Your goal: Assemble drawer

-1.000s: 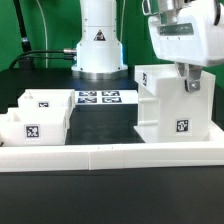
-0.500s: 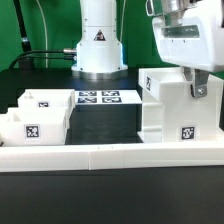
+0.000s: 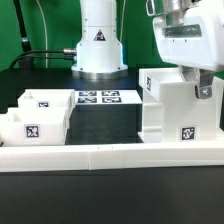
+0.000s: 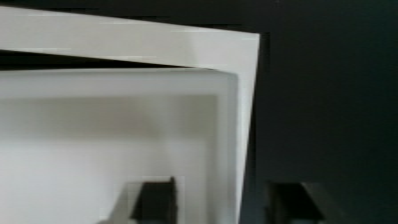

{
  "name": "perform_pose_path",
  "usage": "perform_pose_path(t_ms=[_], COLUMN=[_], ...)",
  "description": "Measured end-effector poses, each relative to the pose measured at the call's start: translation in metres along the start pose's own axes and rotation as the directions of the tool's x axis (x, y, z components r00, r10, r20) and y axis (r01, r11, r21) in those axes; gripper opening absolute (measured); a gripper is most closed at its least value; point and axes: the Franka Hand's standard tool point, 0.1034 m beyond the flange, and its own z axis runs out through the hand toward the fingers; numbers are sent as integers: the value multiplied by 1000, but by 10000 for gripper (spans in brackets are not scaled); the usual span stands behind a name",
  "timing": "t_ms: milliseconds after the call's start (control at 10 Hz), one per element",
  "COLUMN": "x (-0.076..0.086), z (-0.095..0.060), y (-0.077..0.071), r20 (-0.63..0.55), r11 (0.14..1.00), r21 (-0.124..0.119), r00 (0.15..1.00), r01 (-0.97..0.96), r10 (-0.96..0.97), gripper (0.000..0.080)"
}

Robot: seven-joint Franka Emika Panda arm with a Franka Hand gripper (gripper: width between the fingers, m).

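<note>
The drawer's large white housing (image 3: 178,108) stands at the exterior view's right, a square tag on its front. My gripper (image 3: 198,92) comes down over its upper right corner. In the wrist view the gripper (image 4: 222,205) straddles a thin upright wall of the housing (image 4: 228,110). One dark finger (image 4: 157,200) is on the inner side, the other on the outer side, with a dark gap showing beside the wall. The jaws look open, gripping nothing. Two shallow white tagged trays (image 3: 35,118) sit at the exterior view's left.
The marker board (image 3: 98,98) lies flat between the trays and the housing. A long low white rail (image 3: 110,153) runs along the front. The arm's white base (image 3: 98,40) stands behind. Cables hang at the back left.
The gripper and the housing both shifted a little toward the exterior view's right between one second and half a second ago. Since then almost nothing has moved.
</note>
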Motion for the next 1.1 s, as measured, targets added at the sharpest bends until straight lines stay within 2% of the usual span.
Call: perform_pose_path(t_ms=[100, 200, 300, 600, 800, 1000, 1100], x=[0, -1, -1, -3, -13, -16, -16], z=[-1, -1, -1, -2, -24, -49, -57], y=[-1, -1, -2, 0, 23, 42, 47], r20=[0, -1, -1, 0, 31, 39, 42], r11=[1000, 1000, 1000, 999, 974, 954, 953], r21=[3, 5, 6, 5, -20, 0, 7], r00=[1000, 1000, 1000, 999, 974, 953, 952], r01=[2, 5, 7, 50, 226, 301, 304], r10=[-2, -5, -7, -50, -225, -301, -304], gripper=[507, 507, 619, 648, 649, 649, 649])
